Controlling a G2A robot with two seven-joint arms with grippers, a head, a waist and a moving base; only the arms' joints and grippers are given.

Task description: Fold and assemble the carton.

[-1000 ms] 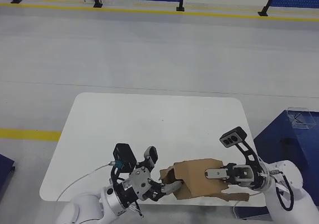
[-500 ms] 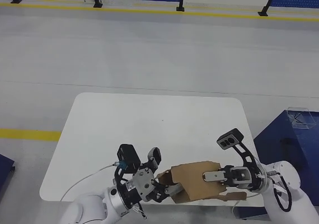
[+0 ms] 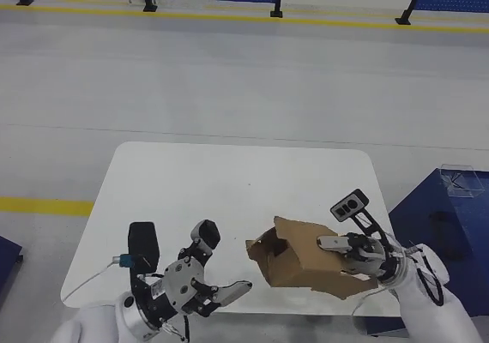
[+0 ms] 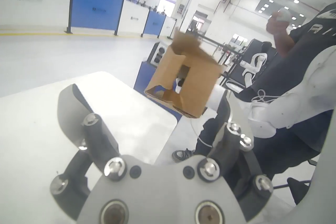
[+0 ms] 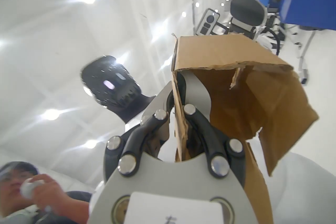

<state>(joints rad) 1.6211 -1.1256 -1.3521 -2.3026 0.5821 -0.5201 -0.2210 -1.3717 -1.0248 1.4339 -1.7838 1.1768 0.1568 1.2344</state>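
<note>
Carton (image 3: pixel 300 255), brown cardboard, is hanging tilted over the near right part of the white tabletop (image 3: pixel 227 180), its open end facing the left tool and its flaps sticking out loose. Right tool (image 5: pixel 174 93) is pinching one carton wall, one finger sitting inside the box and the other pressing on the outside. Left tool (image 3: pixel 226 258) is hovering with fingers spread wide, apart from the carton, above the tabletop's near edge.
</note>
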